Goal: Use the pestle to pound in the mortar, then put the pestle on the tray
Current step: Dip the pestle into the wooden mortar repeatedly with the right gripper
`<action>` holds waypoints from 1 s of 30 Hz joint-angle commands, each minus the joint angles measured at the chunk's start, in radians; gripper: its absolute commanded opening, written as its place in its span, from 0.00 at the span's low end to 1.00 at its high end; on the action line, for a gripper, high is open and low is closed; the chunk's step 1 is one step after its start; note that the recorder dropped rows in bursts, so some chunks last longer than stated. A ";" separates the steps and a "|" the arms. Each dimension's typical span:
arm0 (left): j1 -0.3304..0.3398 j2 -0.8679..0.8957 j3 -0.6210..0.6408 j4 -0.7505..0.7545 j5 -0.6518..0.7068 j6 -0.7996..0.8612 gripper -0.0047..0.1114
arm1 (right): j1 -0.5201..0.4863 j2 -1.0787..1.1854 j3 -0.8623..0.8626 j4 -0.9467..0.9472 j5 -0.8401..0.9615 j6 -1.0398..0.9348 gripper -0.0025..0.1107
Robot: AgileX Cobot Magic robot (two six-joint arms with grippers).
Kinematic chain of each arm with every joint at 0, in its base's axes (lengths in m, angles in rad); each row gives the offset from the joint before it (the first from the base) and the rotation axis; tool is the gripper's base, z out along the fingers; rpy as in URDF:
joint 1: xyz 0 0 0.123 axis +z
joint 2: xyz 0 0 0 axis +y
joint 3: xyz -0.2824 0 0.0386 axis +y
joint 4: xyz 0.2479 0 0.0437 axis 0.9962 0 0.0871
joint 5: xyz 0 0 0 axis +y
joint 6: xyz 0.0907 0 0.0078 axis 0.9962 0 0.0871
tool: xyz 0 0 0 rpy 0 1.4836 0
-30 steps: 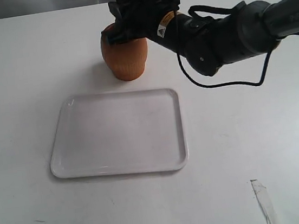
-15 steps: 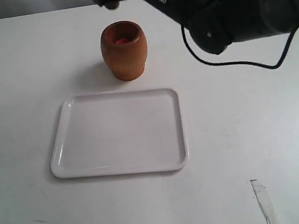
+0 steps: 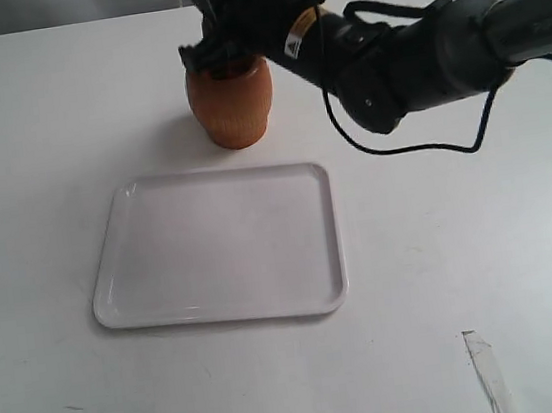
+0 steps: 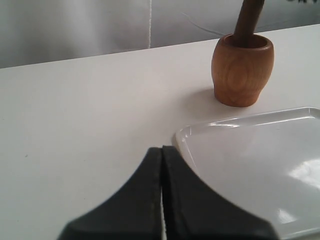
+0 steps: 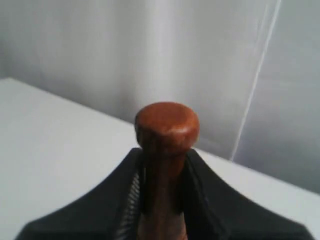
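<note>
The light-brown wooden mortar (image 3: pixel 234 109) stands upright behind the white tray (image 3: pixel 215 246). My right gripper (image 3: pixel 220 50) hangs just over the mortar's mouth, shut on the dark-brown pestle (image 5: pixel 167 125). The pestle's knob sticks out past the fingers (image 5: pixel 207 190). In the left wrist view the pestle (image 4: pixel 248 22) stands with its thick end down inside the mortar (image 4: pixel 242 70), beyond the tray's corner (image 4: pixel 260 150). My left gripper (image 4: pixel 161 156) is shut with nothing in it, well above the table; the exterior view does not show it.
The right arm (image 3: pixel 418 53) reaches in from the right, and its black cable (image 3: pixel 411 153) droops toward the table. A clear plastic strip (image 3: pixel 488 377) lies at the front right. A pale curtain (image 4: pixel 75 25) hangs behind the table's far edge.
The right gripper rose with the pestle clear of the mortar half a second ago. It has come back down, and the pestle is in the mortar again. Tray and mortar stayed put.
</note>
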 commanded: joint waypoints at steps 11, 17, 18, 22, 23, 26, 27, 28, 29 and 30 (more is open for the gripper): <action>-0.008 -0.001 0.001 -0.007 -0.003 -0.008 0.04 | 0.012 -0.127 0.003 -0.001 -0.057 -0.043 0.02; -0.008 -0.001 0.001 -0.007 -0.003 -0.008 0.04 | 0.012 -0.290 0.003 -0.001 -0.022 -0.074 0.02; -0.008 -0.001 0.001 -0.007 -0.003 -0.008 0.04 | 0.012 -0.290 0.003 -0.001 -0.012 -0.076 0.02; -0.008 -0.001 0.001 -0.007 -0.003 -0.008 0.04 | 0.012 -0.240 0.003 -0.001 0.052 -0.080 0.02; -0.008 -0.001 0.001 -0.007 -0.003 -0.008 0.04 | 0.012 -0.215 0.003 -0.001 0.073 -0.080 0.02; -0.008 -0.001 0.001 -0.007 -0.003 -0.008 0.04 | 0.012 -0.128 0.003 -0.001 0.121 -0.072 0.02; -0.008 -0.001 0.001 -0.007 -0.003 -0.008 0.04 | 0.012 -0.101 0.003 -0.001 0.137 -0.067 0.02; -0.008 -0.001 0.001 -0.007 -0.003 -0.008 0.04 | 0.012 -0.067 0.003 -0.001 0.151 -0.058 0.02; -0.008 -0.001 0.001 -0.007 -0.003 -0.008 0.04 | 0.012 -0.035 0.003 -0.001 0.164 -0.045 0.02; -0.008 -0.001 0.001 -0.007 -0.003 -0.008 0.04 | 0.012 -0.009 0.003 -0.001 0.170 -0.042 0.02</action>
